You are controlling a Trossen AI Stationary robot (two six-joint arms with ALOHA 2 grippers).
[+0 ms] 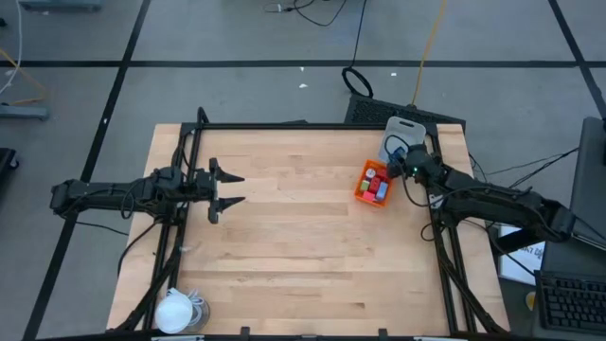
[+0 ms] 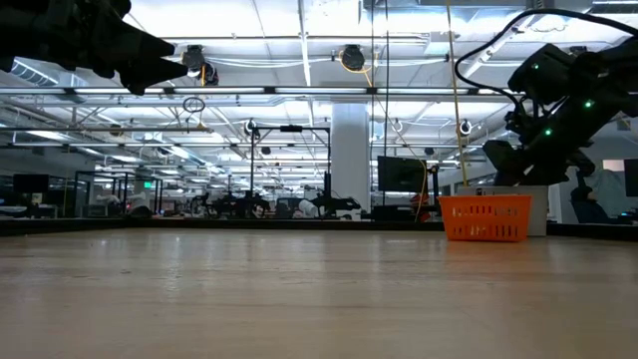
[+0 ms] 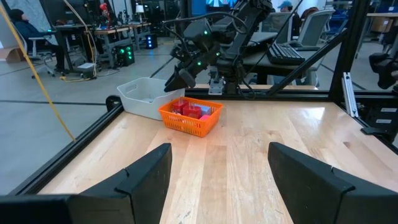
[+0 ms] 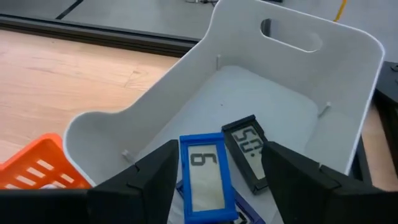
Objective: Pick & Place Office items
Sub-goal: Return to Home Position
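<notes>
My right gripper [image 1: 396, 159] is open over a white bin [image 1: 402, 133] at the table's far right corner. In the right wrist view its fingers [image 4: 149, 177] stand either side of a blue flat rectangle [image 4: 205, 180] lying on the bin's floor. A dark flat rectangle [image 4: 249, 152] lies beside it, and another blue piece [image 4: 249, 211] lies partly under both. An orange basket [image 1: 373, 182] next to the bin holds red blocks [image 3: 189, 111] and a purple piece. My left gripper [image 1: 239, 189] waits open over the table's left part.
A white round lump [image 1: 175, 311] sits at the near left corner. The black frame rails [image 1: 284, 125] run along the table's edges. Bare wood [image 1: 294, 237] spreads between the two arms. The basket [image 2: 485, 217] stands close against the white bin [image 3: 143, 96].
</notes>
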